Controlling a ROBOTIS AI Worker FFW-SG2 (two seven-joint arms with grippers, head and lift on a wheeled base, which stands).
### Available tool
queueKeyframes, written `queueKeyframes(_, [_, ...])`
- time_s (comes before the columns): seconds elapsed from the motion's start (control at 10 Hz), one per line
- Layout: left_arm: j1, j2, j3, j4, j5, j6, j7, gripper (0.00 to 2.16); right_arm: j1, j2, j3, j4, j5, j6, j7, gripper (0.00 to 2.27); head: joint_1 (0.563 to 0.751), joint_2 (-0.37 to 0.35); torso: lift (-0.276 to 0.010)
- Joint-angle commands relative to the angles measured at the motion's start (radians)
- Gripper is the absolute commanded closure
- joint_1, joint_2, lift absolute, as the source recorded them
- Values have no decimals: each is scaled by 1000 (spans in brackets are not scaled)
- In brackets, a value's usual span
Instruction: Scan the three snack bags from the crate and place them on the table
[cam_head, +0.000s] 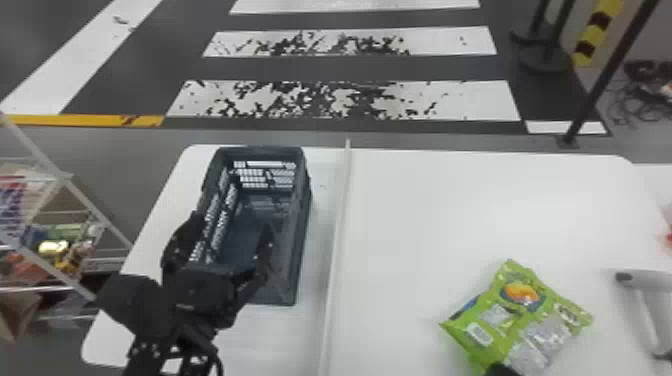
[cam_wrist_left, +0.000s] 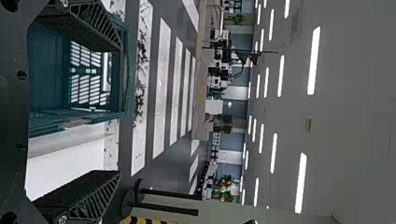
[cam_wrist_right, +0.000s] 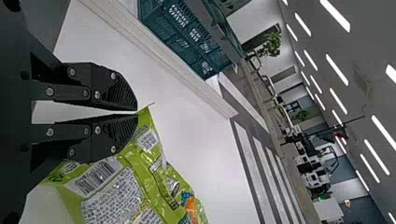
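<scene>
Snack bag (cam_head: 532, 320) near right claw (cam_head: 501, 370).

L fingers (cam_head: 263, 255) open, R fingers (cam_head: 502, 370) shut.

The head view's bottom edge crops the right pincer (cam_head: 502, 371) and green snack bag (cam_head: 532, 320).

The room was bright, lit from overhead by rows of strip lights (cam_wrist_left: 314, 60) that glowed white against a dimmer ceiling (cam_wrist_left: 350, 102). The table (cam_head: 425, 210) looked pale, nearly washed out; glints caught the snack bag (cam_wrist_right: 140, 163), while the crate (cam_head: 299, 225) was shaded inside.
</scene>
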Motion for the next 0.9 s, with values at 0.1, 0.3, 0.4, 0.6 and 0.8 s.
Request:
queueKeyframes(0.1, [-2, -2, -1, -3, 5, 1, 0, 56, -45, 2, 1, 71, -8, 9, -2, 2165, 695, 95, -37])
queueKeyframes(0.3, [-2, -2, -1, -4, 5, 7, 0, 56, -54, 2, 7, 88, -11, 33, -2, 2165, 695, 84, -37])
queueKeyframes(0.4, [0, 0, -2, -6, 5, 7, 0, 53, -66, 4, 10, 105, -13, 58, -4, 2165, 695, 85, -37])
queueKeyframes(0.6, [11, 0, -2, -15, 3, 7, -1, 53, -73, 4, 7, 125, -17, 45, -27, 2165, 695, 85, -37])
queueKeyframes(0.8, [23, 1, -2, -33, 2, 10, -3, 53, -73, 4, -13, 132, -20, 33, -42, 2162, 695, 66, -37])
